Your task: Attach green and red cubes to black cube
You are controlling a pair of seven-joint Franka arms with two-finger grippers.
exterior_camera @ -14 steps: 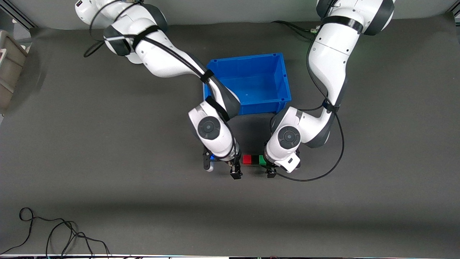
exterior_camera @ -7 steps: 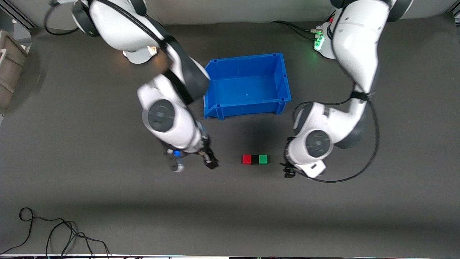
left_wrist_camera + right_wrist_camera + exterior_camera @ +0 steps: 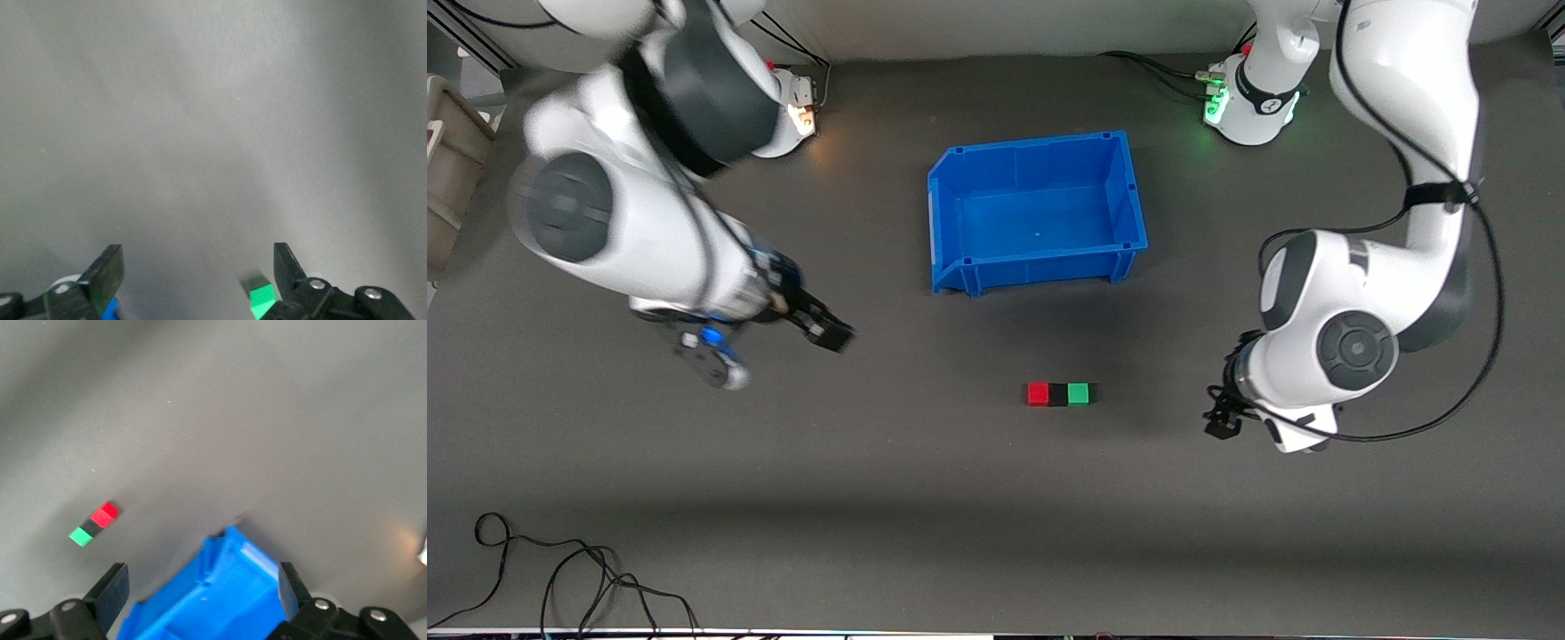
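Observation:
The red cube (image 3: 1038,394), black cube (image 3: 1058,394) and green cube (image 3: 1079,394) sit joined in one row on the dark table, the black one in the middle, nearer the front camera than the blue bin. My right gripper (image 3: 775,353) is open and empty, raised over the table toward the right arm's end. My left gripper (image 3: 1223,418) is open and empty, raised over the table toward the left arm's end, apart from the green cube. The right wrist view shows the row: red (image 3: 105,514), black (image 3: 93,525), green (image 3: 80,536). The left wrist view shows the green cube (image 3: 262,301) beside one fingertip.
An empty blue bin (image 3: 1129,191) stands mid-table, also in the right wrist view (image 3: 220,593). A loose black cable (image 3: 560,578) lies near the front edge at the right arm's end. A beige object (image 3: 449,160) sits at that end's table edge.
Both grippers have drawn away from the cube row, each toward its own arm's end; both have also risen. The three cubes have stayed joined in place.

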